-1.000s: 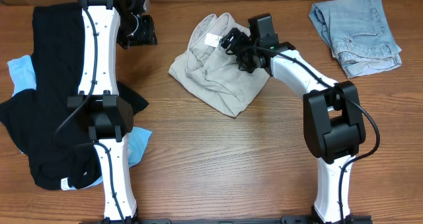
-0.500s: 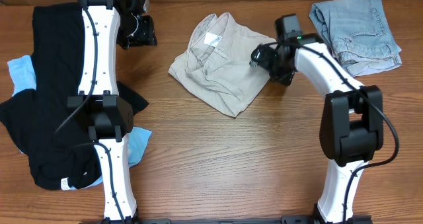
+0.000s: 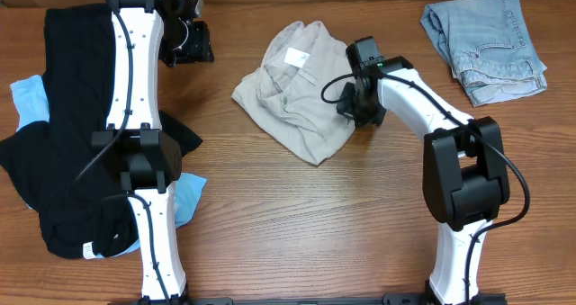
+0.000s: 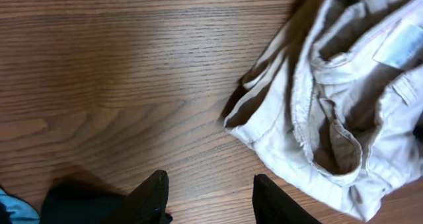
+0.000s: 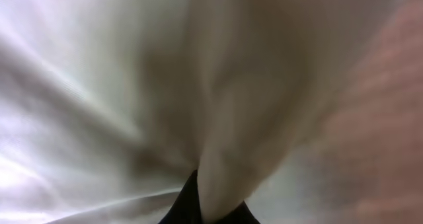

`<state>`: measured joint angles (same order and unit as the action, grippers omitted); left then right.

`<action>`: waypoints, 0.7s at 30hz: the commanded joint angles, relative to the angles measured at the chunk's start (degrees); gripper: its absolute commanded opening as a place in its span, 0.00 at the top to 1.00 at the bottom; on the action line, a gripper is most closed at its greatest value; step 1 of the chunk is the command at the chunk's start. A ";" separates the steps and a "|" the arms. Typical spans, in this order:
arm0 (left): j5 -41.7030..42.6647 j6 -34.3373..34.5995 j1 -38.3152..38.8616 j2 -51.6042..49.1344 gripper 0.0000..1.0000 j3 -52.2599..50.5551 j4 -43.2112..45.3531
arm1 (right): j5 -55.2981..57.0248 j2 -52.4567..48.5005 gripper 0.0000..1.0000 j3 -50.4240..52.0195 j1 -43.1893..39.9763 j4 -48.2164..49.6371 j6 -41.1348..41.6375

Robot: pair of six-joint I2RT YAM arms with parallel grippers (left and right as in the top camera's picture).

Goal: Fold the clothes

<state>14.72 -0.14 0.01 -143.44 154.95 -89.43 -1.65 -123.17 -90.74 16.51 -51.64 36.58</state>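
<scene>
The khaki shorts (image 3: 290, 98) lie crumpled in the middle of the table (image 3: 297, 224). The right gripper (image 3: 351, 109) pinches their right edge, its jaws closed on a fold. The left gripper (image 4: 208, 201) hovers beside them with jaws partly open, holding nothing.

The overhead camera looks straight down from high above the wooden table (image 3: 306, 224). It takes in the whole top, with the 2 arm bases at the frame's lower edge.

The left wrist camera looks down at the wood from a moderate height, with the left gripper (image 4: 210, 187) at its lower edge. Its right half holds the near side of the khaki shorts (image 4: 330, 98) and their white label (image 4: 398, 44), both of which the overhead view also shows.

The right wrist camera sits very close to the shorts. Blurred beige cloth fills nearly its whole frame, with the right gripper (image 5: 201, 207) at the bottom and a strip of wood at the right.
</scene>
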 commanded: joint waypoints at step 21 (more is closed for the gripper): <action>-0.13 -0.52 0.39 0.48 0.55 1.16 -0.09 | -12.76 12.46 0.00 -2.40 6.19 0.02 -13.09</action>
<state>14.72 -0.14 0.01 -143.44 154.95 -89.41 -18.13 -118.45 -91.13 27.97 -52.77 32.34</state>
